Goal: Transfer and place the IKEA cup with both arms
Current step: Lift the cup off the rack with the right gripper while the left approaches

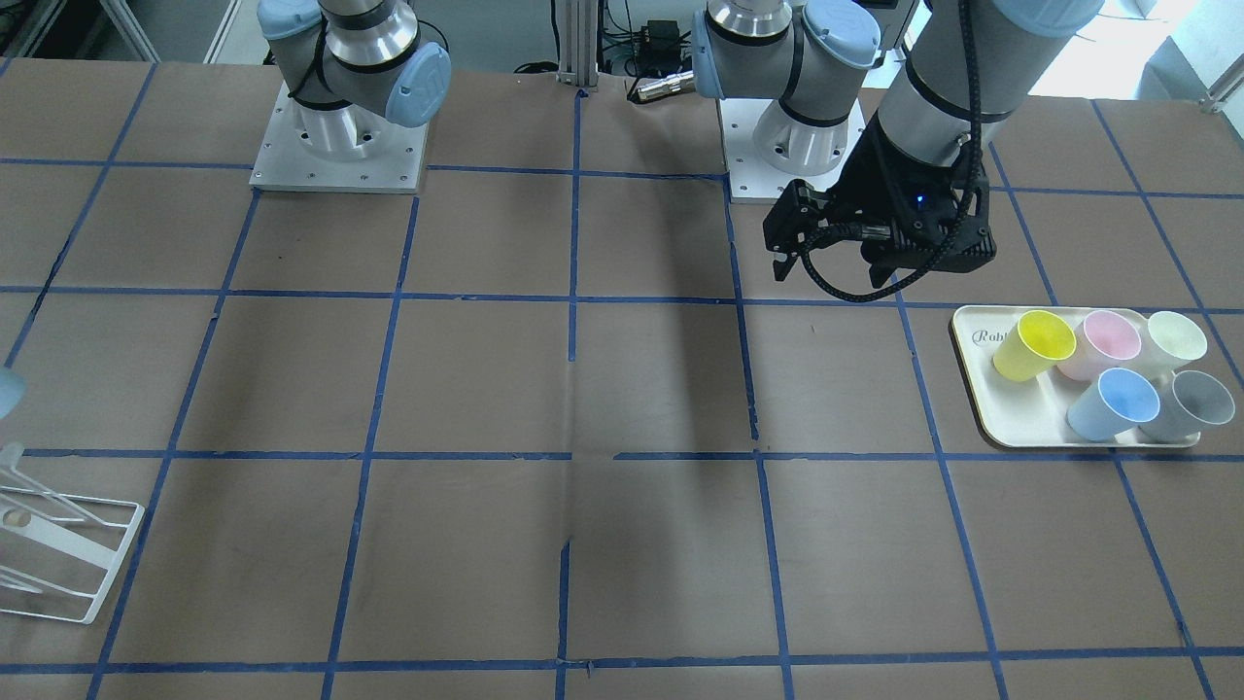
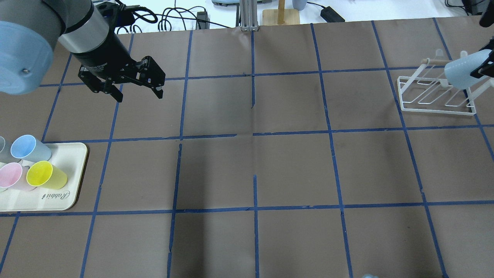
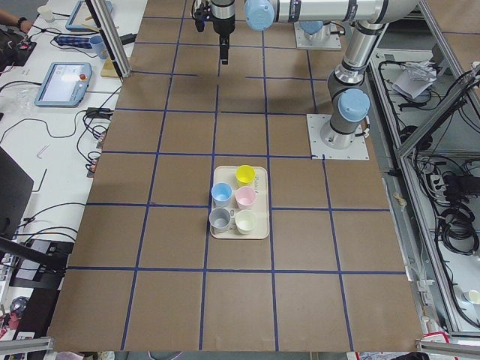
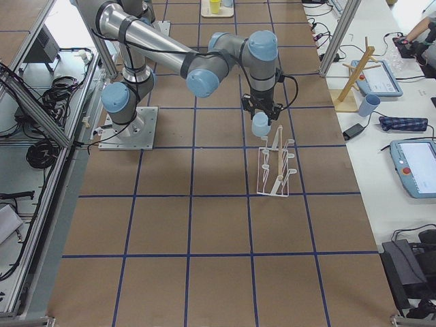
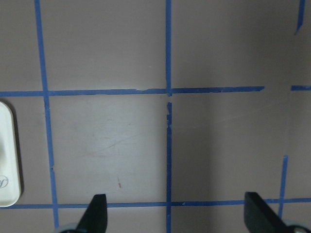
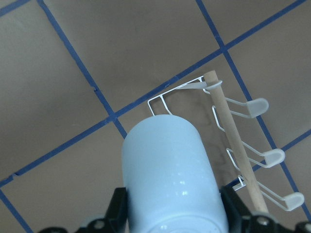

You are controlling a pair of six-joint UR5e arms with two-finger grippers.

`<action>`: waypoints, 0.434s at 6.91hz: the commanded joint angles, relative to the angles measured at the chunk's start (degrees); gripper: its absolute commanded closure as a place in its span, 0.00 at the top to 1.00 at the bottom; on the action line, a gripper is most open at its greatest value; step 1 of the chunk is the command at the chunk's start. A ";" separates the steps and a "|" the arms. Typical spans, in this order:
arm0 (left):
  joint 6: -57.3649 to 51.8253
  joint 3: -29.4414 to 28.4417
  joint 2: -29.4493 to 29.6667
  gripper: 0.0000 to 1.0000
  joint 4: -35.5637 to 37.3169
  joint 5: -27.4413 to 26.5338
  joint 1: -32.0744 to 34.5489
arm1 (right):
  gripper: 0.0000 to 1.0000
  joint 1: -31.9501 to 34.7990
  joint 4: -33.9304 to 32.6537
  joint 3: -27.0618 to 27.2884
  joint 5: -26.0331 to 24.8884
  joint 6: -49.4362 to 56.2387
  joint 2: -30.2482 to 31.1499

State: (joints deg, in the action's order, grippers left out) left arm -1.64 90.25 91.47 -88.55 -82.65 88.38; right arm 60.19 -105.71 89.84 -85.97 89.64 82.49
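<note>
**Right arm holds blue cup at the rack, placing yet to come**

The right gripper [image 6: 172, 216] is clamped on the cup [image 6: 167, 160], which hangs just above the white rack [image 6: 234, 138] at the table's right end; whether it touches a peg cannot be told. The left gripper [image 2: 139, 93] hovers wide and empty over bare table, near the tray [image 2: 58, 197], where five other cups sit, a blue twin [image 2: 27, 148] among them. On this evidence only the pick-up looks done. What appears left is passing the cup to the left gripper and placing it on the tray.
</note>
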 commanded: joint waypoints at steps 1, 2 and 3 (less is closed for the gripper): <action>-0.21 -1.22 0.11 1.00 -0.21 11.22 -2.40 | 0.18 0.19 4.97 -0.01 10.06 0.10 3.64; -0.29 0.09 -0.15 1.00 -0.74 19.37 -5.38 | 0.16 0.54 8.99 -0.02 16.48 0.19 4.87; -0.29 0.80 -0.32 1.00 -1.35 26.59 -7.59 | 0.16 0.71 14.16 0.07 26.20 0.71 6.01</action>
State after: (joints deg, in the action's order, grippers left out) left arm -1.90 90.19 91.34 -89.28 -64.57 83.54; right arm 60.65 -97.03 89.85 -69.97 89.92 87.04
